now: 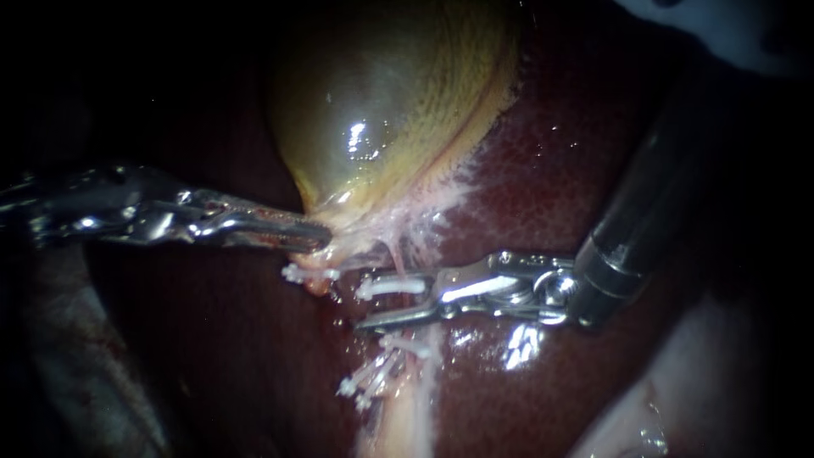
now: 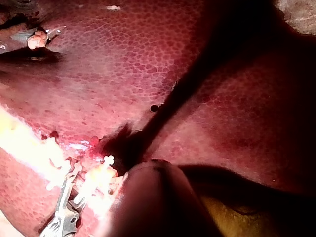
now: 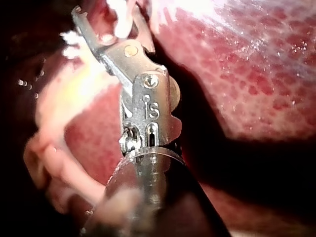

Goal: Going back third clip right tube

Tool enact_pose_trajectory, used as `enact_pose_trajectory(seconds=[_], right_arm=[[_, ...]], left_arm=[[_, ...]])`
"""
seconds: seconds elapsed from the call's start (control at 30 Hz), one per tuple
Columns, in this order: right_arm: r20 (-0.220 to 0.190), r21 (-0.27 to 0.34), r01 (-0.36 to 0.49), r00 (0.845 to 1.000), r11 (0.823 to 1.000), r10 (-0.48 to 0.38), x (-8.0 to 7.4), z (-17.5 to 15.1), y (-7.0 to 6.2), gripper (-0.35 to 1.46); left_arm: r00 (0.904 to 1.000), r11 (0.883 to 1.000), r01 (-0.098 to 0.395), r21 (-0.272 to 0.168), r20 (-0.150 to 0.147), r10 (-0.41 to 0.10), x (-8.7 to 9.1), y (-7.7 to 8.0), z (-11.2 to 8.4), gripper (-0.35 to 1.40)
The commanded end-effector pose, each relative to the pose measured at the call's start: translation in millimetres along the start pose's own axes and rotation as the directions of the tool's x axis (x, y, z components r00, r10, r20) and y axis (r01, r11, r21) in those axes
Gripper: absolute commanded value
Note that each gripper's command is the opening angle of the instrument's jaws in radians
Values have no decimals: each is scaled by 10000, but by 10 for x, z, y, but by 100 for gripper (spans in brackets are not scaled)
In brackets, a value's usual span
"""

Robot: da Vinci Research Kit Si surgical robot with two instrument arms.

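Now: right instrument [image 1: 366,304], jaws gaping beside the white clip [image 1: 390,286]; back straight out, no snagging. Left instrument [image 1: 315,238] clamps the gallbladder [image 1: 381,102] neck; hold steady.

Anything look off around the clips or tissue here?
Nothing clearly wrong. The lower clips sit bunched and fanned at differing angles on the tube, while the clip between the open jaws of the right instrument lies straight. No tear or pooling shows on the liver.
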Motion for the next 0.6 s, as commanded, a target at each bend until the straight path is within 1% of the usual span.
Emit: enact_pose_trajectory(seconds=[0.03,0.17,0.23,0.4,0.6], right_arm=[[-15,-4,-44,10000,10000,44,1,-1,0,49],[-83,-232,-227,9997,9995,225,1,-4,0,51],[-100,-244,-350,9993,9991,347,0,-5,0,51],[17,-327,-650,9979,9973,651,0,-2,0,51],[58,-381,-649,9979,9972,652,-1,-2,-2,52]], left_arm=[[10000,10000,-13,-20,-5,13,0,0,-1,-35],[10000,10000,-13,-21,-5,13,0,0,-1,-35],[10000,10000,-14,-80,-4,14,0,0,-1,-35],[10000,10000,-12,-78,-4,12,0,0,-1,-35],[10000,10000,-14,-84,-4,14,0,0,-1,-35]])
